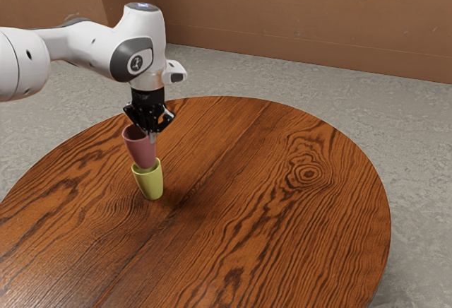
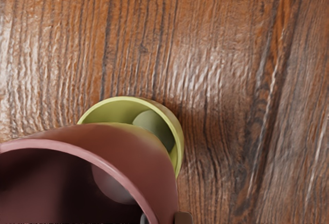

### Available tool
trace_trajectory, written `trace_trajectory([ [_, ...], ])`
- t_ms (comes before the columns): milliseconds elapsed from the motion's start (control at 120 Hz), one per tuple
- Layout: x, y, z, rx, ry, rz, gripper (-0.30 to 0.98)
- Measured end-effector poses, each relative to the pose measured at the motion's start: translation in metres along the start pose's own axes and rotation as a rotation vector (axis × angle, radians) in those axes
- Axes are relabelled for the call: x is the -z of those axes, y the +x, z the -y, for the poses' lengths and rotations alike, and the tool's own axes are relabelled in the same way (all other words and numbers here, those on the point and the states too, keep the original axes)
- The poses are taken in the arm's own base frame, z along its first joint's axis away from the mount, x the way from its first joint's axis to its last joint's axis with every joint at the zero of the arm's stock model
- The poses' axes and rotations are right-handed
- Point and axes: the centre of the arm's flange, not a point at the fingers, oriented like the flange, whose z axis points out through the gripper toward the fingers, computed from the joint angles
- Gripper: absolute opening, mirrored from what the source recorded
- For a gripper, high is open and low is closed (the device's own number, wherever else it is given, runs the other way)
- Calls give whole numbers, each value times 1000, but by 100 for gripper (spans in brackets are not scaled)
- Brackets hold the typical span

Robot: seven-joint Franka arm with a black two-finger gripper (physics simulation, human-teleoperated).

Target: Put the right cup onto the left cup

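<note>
The pink cup (image 1: 143, 154) was off the counter (image 1: 247, 216), directly above the yellow-green cup (image 1: 150, 186). The gripper (image 1: 150, 135) pointed down at the pink cup's rim, its jaws clamped on the cup wall, 1 inside the mouth and 1 outside. The pink cup leaned, its mouth farther toward the exterior view's left than its base. That base was at the open mouth of the yellow-green cup; whether the 2 cups touched could not be told. The yellow-green cup stood upright on the round counter, nearer the curved edge at the exterior view's left than the edge at its right. The white arm (image 1: 92, 45) reached in over that left edge. Grey floor (image 1: 417, 145) lay around the counter, with a brown wall (image 1: 318, 11) beyond.
</note>
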Motion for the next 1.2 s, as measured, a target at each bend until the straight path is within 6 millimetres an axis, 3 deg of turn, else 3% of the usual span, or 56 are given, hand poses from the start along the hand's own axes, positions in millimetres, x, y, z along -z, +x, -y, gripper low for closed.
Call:
trace_trajectory([
  [617, -24, 1, -1, -3, -9, 18, -9],
  [908, -24, 1, -1, -8, -14, 14, 38],
  [1200, -30, 3, -3, -13, -14, 19, 56],
])
